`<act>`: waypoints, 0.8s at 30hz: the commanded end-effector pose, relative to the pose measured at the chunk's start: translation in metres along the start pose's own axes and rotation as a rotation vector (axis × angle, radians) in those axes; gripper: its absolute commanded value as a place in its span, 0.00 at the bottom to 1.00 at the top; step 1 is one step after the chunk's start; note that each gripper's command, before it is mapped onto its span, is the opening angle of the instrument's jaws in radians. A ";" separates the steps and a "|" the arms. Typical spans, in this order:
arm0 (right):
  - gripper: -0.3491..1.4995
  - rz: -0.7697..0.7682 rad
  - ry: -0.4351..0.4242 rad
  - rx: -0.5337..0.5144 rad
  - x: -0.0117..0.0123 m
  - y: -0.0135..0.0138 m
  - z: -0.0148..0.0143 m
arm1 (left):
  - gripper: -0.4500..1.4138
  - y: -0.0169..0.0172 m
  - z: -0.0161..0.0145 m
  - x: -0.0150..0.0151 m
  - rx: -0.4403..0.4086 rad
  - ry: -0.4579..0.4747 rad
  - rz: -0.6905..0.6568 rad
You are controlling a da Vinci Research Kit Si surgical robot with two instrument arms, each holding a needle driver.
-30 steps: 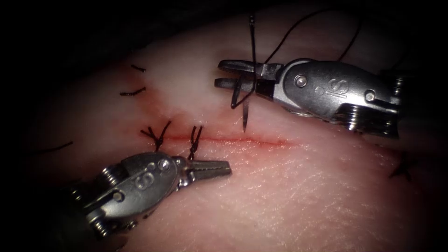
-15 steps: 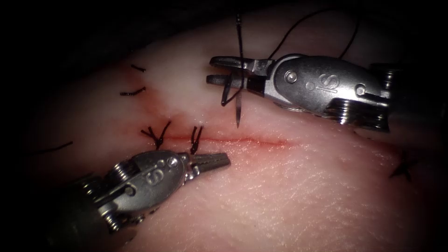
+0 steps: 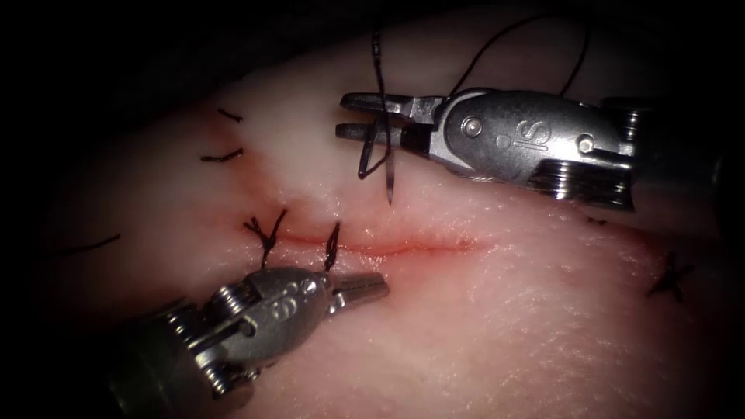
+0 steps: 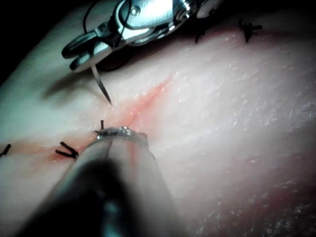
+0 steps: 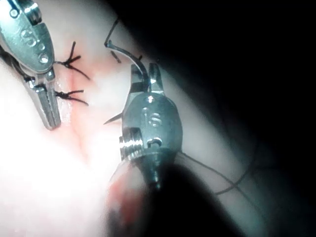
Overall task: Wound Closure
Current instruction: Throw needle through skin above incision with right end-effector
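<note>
Meanwhile the right end effector (image 3: 365, 116), pinching the needle (image 3: 386, 147) mid-curve, has slid left; the tip hangs just above the tissue (image 3: 504, 310), beyond the cut (image 3: 403, 247). The left end effector (image 3: 365, 287), pressed together and empty, has shifted beside it.

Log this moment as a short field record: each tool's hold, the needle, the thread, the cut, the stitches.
right tool: jaws shut on the curved steel needle, gripped near mid-curve
needle: clear of the pale pork tissue, tip pointing down at the cut
left tool: jaws shut, holding nothing, beside the cut
thin black thread: loops behind the right tool
red cut: open to the right of the stitches
black knotted stitches: two, at the cut's left end
</note>
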 end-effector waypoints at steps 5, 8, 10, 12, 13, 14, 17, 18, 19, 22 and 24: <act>0.00 -0.028 0.008 -0.003 -0.0005 -0.0003 0.0015 | 0.11 -0.0003 0.0003 0.0010 -0.001 0.004 -0.003; 0.00 -0.046 0.013 -0.001 -0.0007 -0.0008 0.0014 | 0.13 -0.0002 0.0001 0.0011 -0.007 0.005 -0.004; 0.00 -0.066 0.025 -0.006 -0.0009 -0.0016 0.0013 | 0.13 -0.0002 -0.0005 0.0013 -0.014 0.005 -0.006; 0.00 -0.111 0.040 -0.010 -0.0012 -0.0024 0.0013 | 0.13 -0.0002 -0.0011 0.0014 -0.020 0.003 -0.007; 0.00 -0.157 0.065 -0.029 -0.0016 -0.0034 0.0010 | 0.13 -0.0002 -0.0022 0.0015 -0.029 0.001 -0.008; 0.00 -0.174 0.074 -0.035 -0.0017 -0.0038 0.0009 | 0.13 -0.0002 -0.0028 0.0015 -0.033 0.000 -0.009; 0.00 -0.236 0.094 -0.030 -0.0023 -0.0050 0.0004 | 0.13 -0.0001 -0.0049 0.0018 -0.051 -0.004 -0.007; 0.00 -0.254 0.108 -0.029 -0.0026 -0.0055 0.0002 | 0.13 0.0000 -0.0056 0.0019 -0.054 -0.003 -0.009; 0.00 -0.270 0.119 -0.032 -0.0029 -0.0058 -0.0001 | 0.13 0.0001 -0.0066 0.0020 -0.056 -0.004 -0.006; 0.00 -0.305 0.138 -0.035 -0.0036 -0.0065 -0.0008 | 0.12 0.0005 -0.0088 0.0023 -0.051 -0.004 0.009; 0.00 -0.310 0.137 -0.038 -0.0042 -0.0065 -0.0012 | 0.12 0.0008 -0.0099 0.0024 -0.048 -0.005 0.011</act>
